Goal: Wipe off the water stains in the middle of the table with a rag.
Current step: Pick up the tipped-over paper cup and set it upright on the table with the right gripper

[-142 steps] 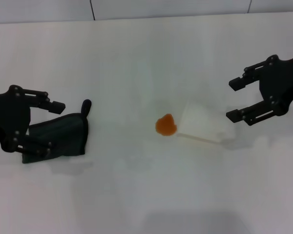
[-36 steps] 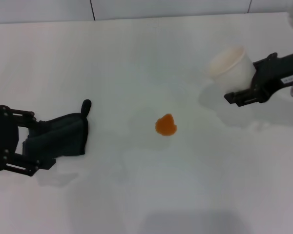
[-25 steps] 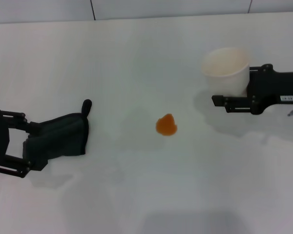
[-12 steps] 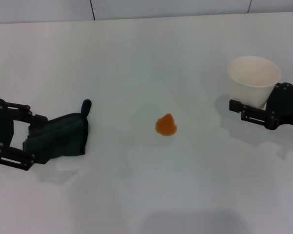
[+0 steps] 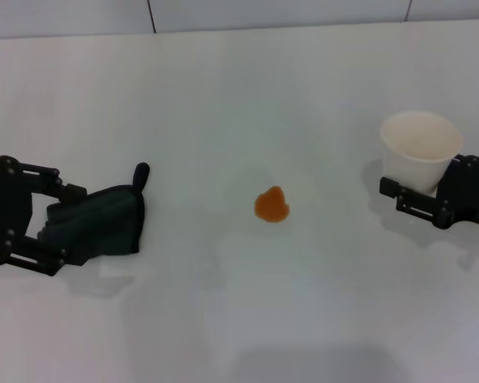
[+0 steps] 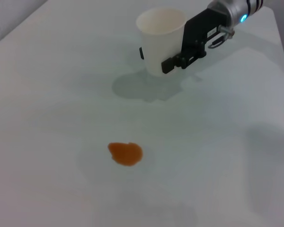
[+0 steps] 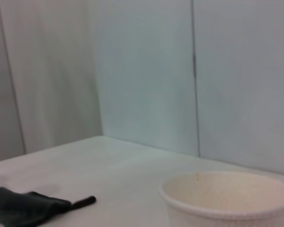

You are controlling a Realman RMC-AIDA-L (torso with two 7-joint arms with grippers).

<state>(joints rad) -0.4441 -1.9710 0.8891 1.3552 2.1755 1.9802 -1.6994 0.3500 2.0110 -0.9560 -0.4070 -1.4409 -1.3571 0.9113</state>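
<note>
The water stain is a small orange blob in the middle of the white table; it also shows in the left wrist view. The dark green rag lies flat at the left, its loop tab pointing away from me, and shows in the right wrist view. My left gripper is open, its two fingers straddling the rag's left end. My right gripper holds a pale cup upright in the air at the right.
The cup is held in the air well right of the stain, with bare tabletop between them. A grey wall with a vertical seam runs along the table's far edge.
My right gripper has carried the cup to the right and lowered it, upright, near the table's right side. My left gripper has shifted slightly right around the rag's end.
</note>
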